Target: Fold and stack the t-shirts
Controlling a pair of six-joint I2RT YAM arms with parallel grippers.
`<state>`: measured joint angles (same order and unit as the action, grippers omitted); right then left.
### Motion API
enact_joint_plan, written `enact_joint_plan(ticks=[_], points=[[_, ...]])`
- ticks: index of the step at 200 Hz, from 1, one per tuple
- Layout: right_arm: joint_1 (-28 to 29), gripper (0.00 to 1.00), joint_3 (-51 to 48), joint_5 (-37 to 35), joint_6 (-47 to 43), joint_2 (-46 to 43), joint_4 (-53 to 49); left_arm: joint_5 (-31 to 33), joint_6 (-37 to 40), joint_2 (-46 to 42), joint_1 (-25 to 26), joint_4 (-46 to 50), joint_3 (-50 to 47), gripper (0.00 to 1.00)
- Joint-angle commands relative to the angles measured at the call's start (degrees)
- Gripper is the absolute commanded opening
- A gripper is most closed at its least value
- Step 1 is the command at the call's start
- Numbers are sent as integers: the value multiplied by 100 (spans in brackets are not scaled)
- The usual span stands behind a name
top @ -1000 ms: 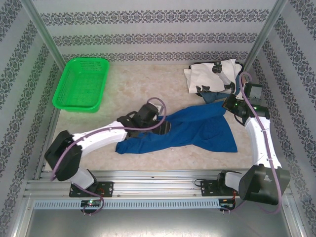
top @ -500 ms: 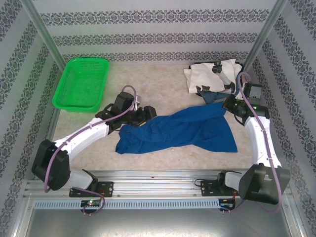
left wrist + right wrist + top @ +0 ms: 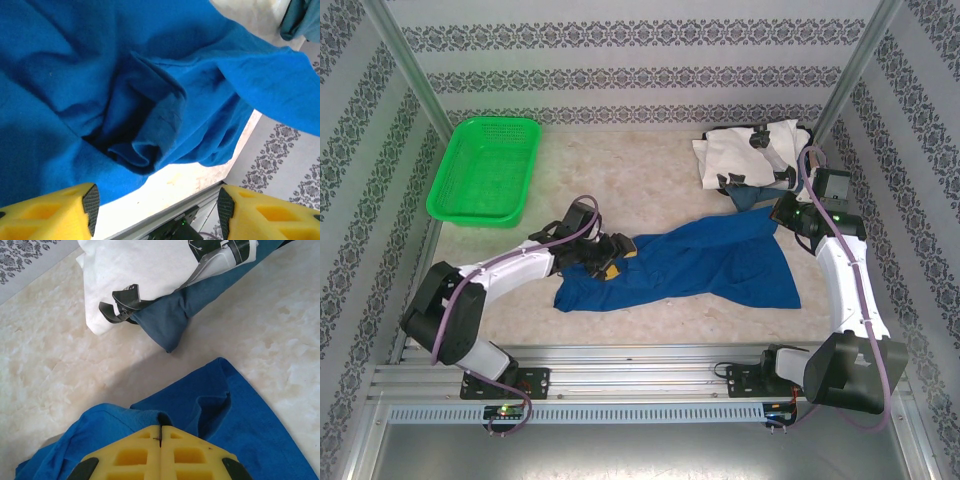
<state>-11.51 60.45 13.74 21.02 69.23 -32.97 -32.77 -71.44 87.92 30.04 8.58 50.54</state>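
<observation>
Left wrist view: left gripper point(image 3: 157, 202) spread wide, empty; bunched blue t-shirt point(image 3: 150, 100) just ahead.
Right wrist view: right gripper point(image 3: 160, 430) closed, pinching its far corner.
Long axis: left-right across the table point(image 3: 620, 170); loose left end nearest the left gripper.

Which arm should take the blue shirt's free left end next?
Left: the left gripper hangs open over that end of the blue t-shirt; the right gripper is shut on its far corner.
</observation>
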Motion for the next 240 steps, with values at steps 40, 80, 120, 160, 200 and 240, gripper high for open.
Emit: enact_joint_plan(ticks=[40,80,120,160,200,240], points=[[-21,0,70,-20,-137,-24,-82,303,-565,551,36,-1139,-12,61],[-26,0,29,-30,-142,-59,-82,426,-513,742,26,-1154,56,57],[-25,0,16,-30,-149,-59,-80,546,-447,803,6,-1255,137,52],[-25,0,24,-37,-167,-76,-109,492,-274,797,-3,-1175,293,40],[-31,0,20,-47,-168,-102,-115,326,-162,650,3,-1142,202,14],[-28,0,70,27,-94,-128,-118,231,9,287,-93,-1064,43,0]])
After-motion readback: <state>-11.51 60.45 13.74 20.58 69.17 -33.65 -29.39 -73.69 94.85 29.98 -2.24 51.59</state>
